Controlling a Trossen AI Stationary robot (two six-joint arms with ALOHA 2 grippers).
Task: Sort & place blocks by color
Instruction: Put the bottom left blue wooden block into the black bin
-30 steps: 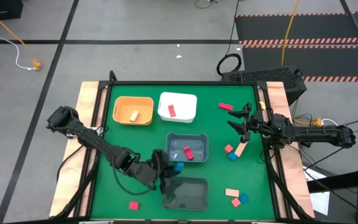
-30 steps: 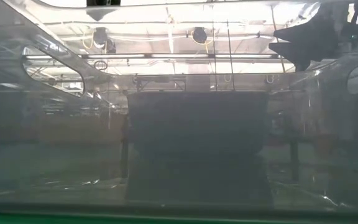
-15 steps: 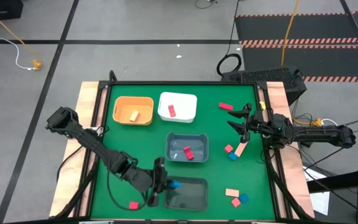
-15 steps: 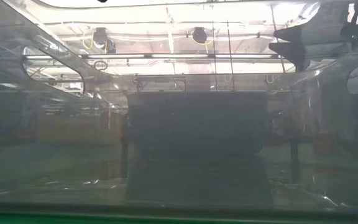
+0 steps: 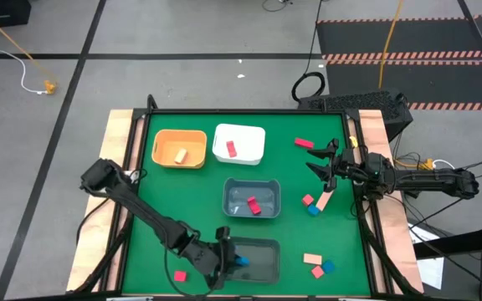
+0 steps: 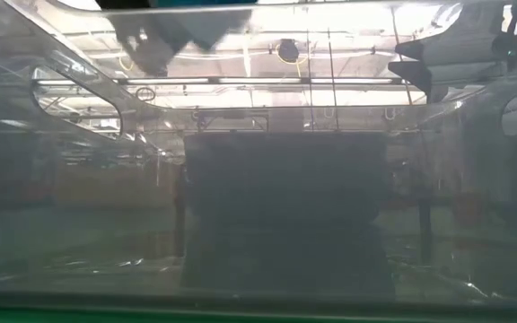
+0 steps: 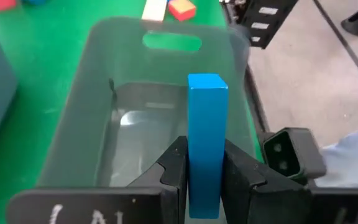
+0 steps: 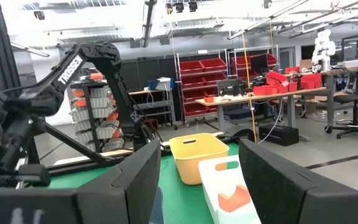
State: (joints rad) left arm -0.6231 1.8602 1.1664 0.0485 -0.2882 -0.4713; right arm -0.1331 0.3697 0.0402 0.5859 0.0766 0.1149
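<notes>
Left pincer: clenched on a blue bar; moved from beside the grey bin toward 6 o'clock of the surface over the last second, now at the clear bin's 9 o'clock rim.
Blue bar: upright between the fingers, tip over the clear bin's interior in the left wrist view; not yet let go.
Meaning: carry looks finished, release into the clear bin judged the step in hand; blue apparently goes here.
Clear bin: nothing seen inside; sits at 6 o'clock, close to the near edge of the surface.
Edges: little room between clear bin and near edge; a red block lies at 7 o'clock, just beside the left arm's path, could be brushed on withdrawal.
Open room: bare green between clear bin and grey bin, and toward 8 o'clock.
Loose blocks, 5 o'clock: salmon, red and blue pieces clustered near the corner.
Grey bin: centre; a red piece inside.
Right pincer: at 3 o'clock, fingers apart, nothing held, waiting over loose pieces.
Far bins: orange bin at 11 o'clock with a tan piece; white bin at 12 o'clock with a red piece.
Far block: red block at 1 o'clock, well apart from the bins.
</notes>
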